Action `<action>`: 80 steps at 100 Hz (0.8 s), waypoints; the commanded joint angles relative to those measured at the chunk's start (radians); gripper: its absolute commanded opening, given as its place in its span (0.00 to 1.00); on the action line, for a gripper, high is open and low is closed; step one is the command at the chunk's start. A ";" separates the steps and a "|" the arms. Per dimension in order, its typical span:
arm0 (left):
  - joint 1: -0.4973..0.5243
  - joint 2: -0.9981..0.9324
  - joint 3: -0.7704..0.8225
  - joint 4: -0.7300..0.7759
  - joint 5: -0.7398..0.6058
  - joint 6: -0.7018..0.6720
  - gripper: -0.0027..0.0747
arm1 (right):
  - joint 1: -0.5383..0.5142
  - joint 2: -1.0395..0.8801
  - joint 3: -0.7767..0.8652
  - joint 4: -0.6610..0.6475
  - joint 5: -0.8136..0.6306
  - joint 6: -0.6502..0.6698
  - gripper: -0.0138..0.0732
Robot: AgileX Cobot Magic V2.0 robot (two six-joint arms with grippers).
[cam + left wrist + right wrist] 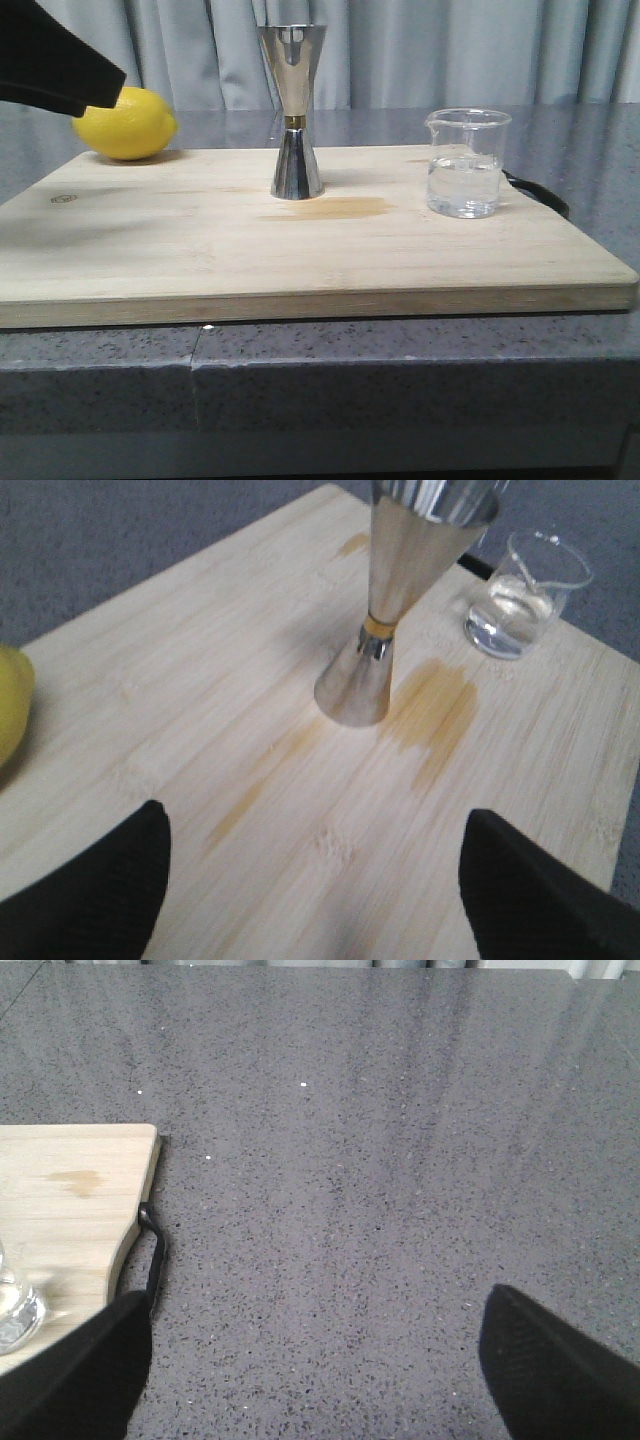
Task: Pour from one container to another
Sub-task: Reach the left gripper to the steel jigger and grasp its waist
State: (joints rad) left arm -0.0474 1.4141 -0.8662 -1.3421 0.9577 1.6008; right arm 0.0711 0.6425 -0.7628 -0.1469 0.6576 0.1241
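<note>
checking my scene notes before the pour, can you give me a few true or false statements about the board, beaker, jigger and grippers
1. The glass beaker holds clear liquid. True.
2. The steel jigger lies on its side. False: it stands upright on the cutting board.
3. The left gripper is shut on the jigger. False: its fingers are spread, holding nothing.
4. A lemon sits at the board's far left corner. True.
5. The right gripper holds the beaker. False: it is open above the grey counter beside the board.

Soft even light, faint shadows, glare on jigger (296,110).
</note>
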 commanded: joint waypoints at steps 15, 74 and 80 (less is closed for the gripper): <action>-0.022 0.102 -0.031 -0.306 0.184 0.364 0.74 | 0.002 0.006 -0.034 -0.008 -0.062 -0.010 0.85; -0.248 0.337 -0.194 -0.499 0.175 0.619 0.74 | 0.002 0.006 -0.034 -0.003 -0.062 -0.010 0.85; -0.258 0.358 -0.222 -0.499 0.175 0.617 0.74 | 0.002 0.006 -0.034 -0.003 -0.062 -0.010 0.85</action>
State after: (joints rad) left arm -0.2868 1.7857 -1.0278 -1.7648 1.0756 2.2163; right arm 0.0711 0.6432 -0.7628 -0.1406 0.6620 0.1241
